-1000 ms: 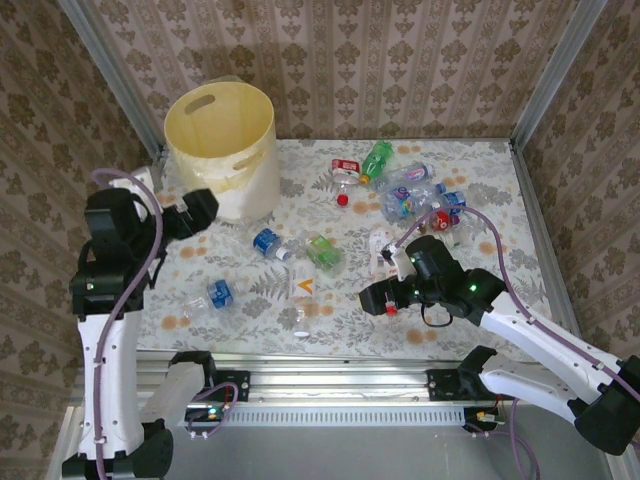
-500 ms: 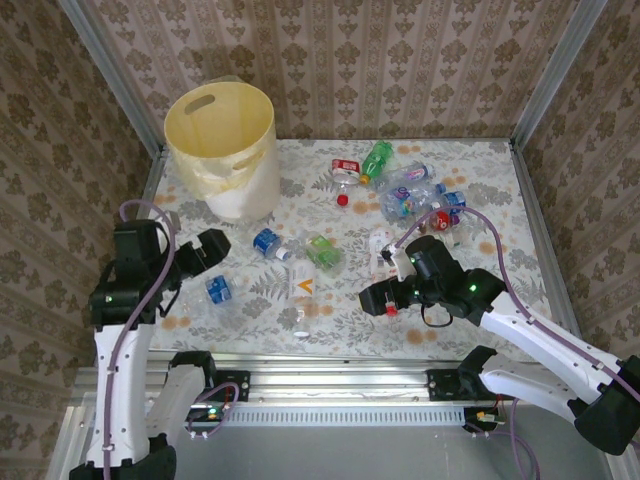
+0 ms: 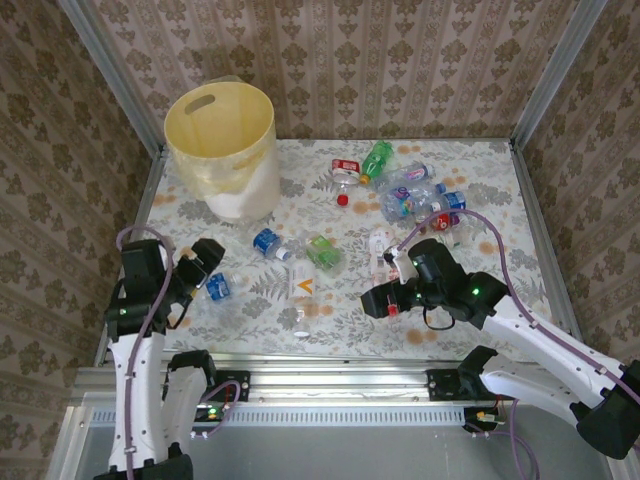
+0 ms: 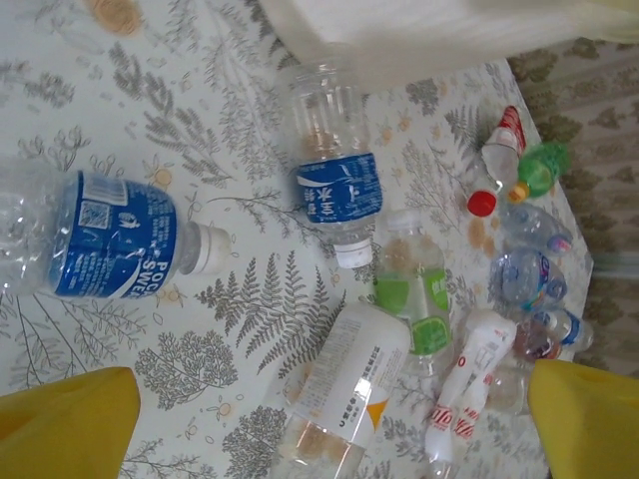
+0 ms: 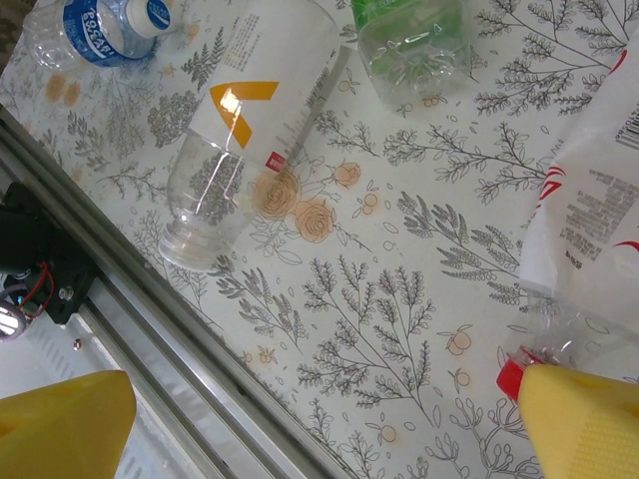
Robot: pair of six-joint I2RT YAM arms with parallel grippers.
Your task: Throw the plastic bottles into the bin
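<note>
Crowding the right gripper [image 3: 383, 300] — plastic bottles [image 3: 322, 252], one perhaps touching it.

"POC", "SWE" on blue-label bottle [image 4: 110, 239]

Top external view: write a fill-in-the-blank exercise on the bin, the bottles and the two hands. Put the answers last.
1. The bin stands at the far ____ corner of the table.
2. The bottle closest to the left hand wears a ____ label.
3. The left hand and the right hand both stand ____, holding nothing.

Missing words: left; blue; open.
</note>
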